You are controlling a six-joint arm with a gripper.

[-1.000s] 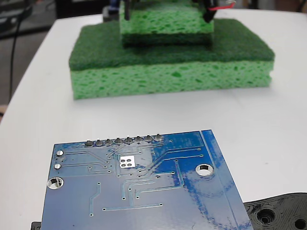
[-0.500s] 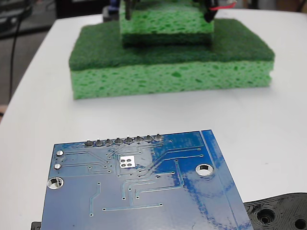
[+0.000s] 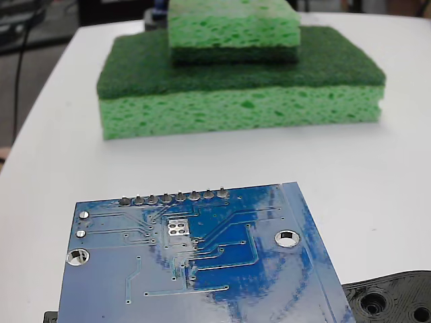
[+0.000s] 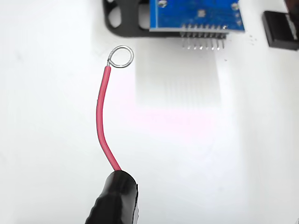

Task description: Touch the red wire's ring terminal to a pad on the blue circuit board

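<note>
Fingers are out of sight in both views, so their state cannot be told; only a black sleeve (image 4: 114,198) at 6 o'clock in the wrist view carries the red wire (image 4: 103,119). On the white table (image 3: 222,158), the blue circuit board (image 4: 196,14) lies at 12 o'clock. Its pad (image 3: 178,227) faces upward, reachable from above. Hanging clear, the ring terminal (image 4: 122,56) leads at 11 o'clock.
</note>
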